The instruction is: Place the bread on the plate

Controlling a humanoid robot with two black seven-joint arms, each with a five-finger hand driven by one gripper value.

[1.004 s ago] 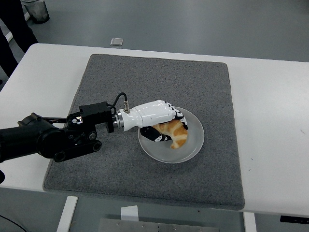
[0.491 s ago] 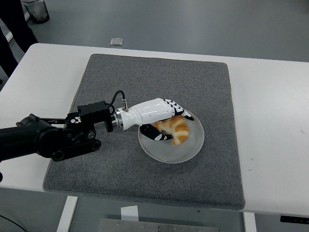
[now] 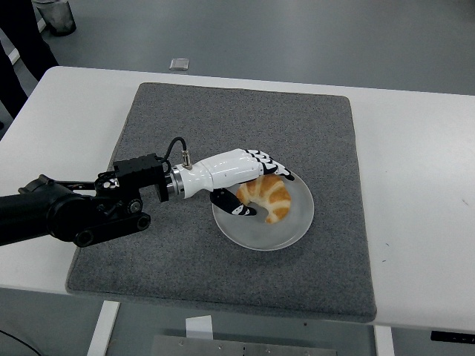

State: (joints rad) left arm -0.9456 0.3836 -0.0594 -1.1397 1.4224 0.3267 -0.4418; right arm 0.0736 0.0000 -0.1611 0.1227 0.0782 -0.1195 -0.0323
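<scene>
A white table (image 3: 415,185) fills most of the view, and a grey mat (image 3: 223,119) covers its middle. Beyond the far edge lies grey floor, with a dark bin (image 3: 54,15) at the top left corner, a dark trouser leg (image 3: 16,52) of a person at the left edge, and a small flat square (image 3: 178,64) on the floor just past the table. None of these is near the work; the mat around the plate is bare.

The left arm (image 3: 67,211) comes in from the left edge, black, low over the mat's left side. Its white hand (image 3: 234,172) reaches over the left rim of the plate (image 3: 260,233), a pale round dish on the mat right of centre.

The bread (image 3: 269,194), a golden croissant, lies on the plate's upper half, curved, with one tip pointing down toward the plate's middle.

The hand is loosely open: its fingers (image 3: 271,165) stretch over the bread's top left end, and the thumb (image 3: 231,206) sits below and left of it over the plate. They hold nothing; whether the fingertips touch the crust cannot be told.
</scene>
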